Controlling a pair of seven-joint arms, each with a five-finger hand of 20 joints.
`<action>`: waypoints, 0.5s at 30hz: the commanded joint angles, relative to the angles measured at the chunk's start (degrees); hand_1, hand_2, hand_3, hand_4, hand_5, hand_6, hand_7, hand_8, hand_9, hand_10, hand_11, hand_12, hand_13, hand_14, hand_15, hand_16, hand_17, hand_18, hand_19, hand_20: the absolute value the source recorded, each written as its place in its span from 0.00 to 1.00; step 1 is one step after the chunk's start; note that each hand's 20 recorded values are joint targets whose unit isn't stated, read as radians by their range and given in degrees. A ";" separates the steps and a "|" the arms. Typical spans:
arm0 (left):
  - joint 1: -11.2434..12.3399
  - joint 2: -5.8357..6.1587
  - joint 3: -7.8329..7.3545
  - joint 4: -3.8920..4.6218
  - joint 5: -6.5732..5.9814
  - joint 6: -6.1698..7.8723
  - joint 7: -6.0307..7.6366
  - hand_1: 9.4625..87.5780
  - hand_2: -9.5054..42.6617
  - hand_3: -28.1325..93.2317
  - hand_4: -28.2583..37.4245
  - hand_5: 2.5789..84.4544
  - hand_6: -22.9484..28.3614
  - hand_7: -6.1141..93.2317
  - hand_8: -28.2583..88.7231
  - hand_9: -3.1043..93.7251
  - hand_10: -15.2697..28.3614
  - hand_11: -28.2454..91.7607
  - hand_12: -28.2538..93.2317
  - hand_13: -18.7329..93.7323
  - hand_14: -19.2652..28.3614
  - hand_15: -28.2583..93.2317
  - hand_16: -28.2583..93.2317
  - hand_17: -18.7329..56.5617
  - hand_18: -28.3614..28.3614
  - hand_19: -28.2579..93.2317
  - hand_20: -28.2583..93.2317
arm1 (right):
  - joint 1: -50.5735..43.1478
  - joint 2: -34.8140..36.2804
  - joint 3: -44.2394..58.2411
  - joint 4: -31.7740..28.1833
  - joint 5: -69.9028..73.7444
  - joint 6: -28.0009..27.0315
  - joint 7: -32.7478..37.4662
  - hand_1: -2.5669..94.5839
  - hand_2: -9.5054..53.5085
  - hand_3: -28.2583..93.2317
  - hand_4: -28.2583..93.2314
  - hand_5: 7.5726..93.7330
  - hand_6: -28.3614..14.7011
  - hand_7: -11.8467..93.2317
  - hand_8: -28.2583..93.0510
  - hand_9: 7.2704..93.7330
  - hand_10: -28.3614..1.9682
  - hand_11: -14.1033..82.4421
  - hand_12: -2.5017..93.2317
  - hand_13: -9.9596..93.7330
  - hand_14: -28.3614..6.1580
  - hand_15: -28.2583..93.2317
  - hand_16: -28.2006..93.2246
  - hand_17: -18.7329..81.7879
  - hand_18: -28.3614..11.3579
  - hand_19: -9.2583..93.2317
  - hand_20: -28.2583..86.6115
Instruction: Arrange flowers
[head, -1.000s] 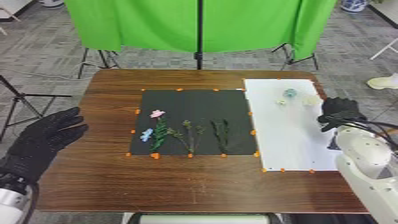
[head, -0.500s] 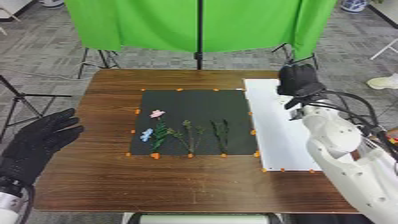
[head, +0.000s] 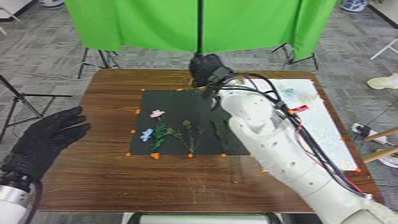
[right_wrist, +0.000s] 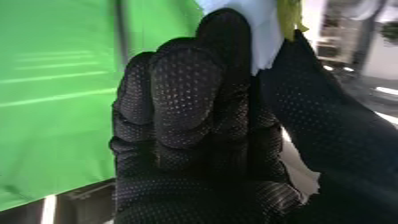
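The brown tabletop (head: 178, 192) bears stems (head: 161, 133) pointing away from the robot; near its far edge, the right hand (head: 206, 69) pinches a whitish piece (right_wrist: 261, 36), long axis along its fingers; the left hand's (head: 44, 137) fingers are loosely open.

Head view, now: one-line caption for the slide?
Right hand near the table's far edge; pink flower, blue flower and green stems on the black sheet; left hand open at left.

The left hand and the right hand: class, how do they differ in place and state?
The left hand is beside the left edge of the table; the right hand is at its far edge. The left hand's fingers are relaxed and hold nothing, while the right hand's thumb and fingers pinch a whitish piece. Both are gloved in black.
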 joint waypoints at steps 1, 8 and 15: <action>0.17 0.19 0.35 0.81 -0.09 -0.78 -0.95 0.25 0.28 0.80 0.06 0.46 0.54 0.26 0.15 0.39 0.63 0.45 0.36 0.41 0.73 0.57 0.20 0.17 0.89 0.67 0.24 | -6.73 -2.85 -3.57 -2.87 -3.55 -3.25 -0.53 0.53 0.00 0.92 0.00 0.74 0.68 0.63 0.08 0.95 0.90 0.35 0.53 0.88 0.84 0.68 0.50 0.51 0.35 0.84 0.56; -0.40 0.15 0.66 1.23 -0.09 -0.99 -1.23 0.25 0.28 0.80 0.06 0.46 0.53 0.26 0.15 0.40 0.62 0.45 0.36 0.42 0.73 0.56 0.21 0.17 0.89 0.66 0.24 | -8.28 -4.49 -5.23 -1.22 -5.04 -0.19 -1.04 0.53 0.00 0.92 0.00 0.74 0.68 0.62 0.09 0.95 0.90 0.34 0.53 0.89 0.84 0.67 0.51 0.51 0.35 0.83 0.56; -1.50 0.62 1.42 1.40 0.05 -1.58 -1.89 0.24 0.28 0.80 0.06 0.46 0.52 0.27 0.15 0.40 0.61 0.45 0.36 0.42 0.73 0.56 0.21 0.17 0.89 0.66 0.24 | -8.45 -5.72 -5.57 0.98 -7.04 6.28 -1.21 0.53 0.00 0.92 0.00 0.74 0.68 0.62 0.09 0.95 0.91 0.33 0.53 0.89 0.85 0.67 0.52 0.51 0.35 0.84 0.57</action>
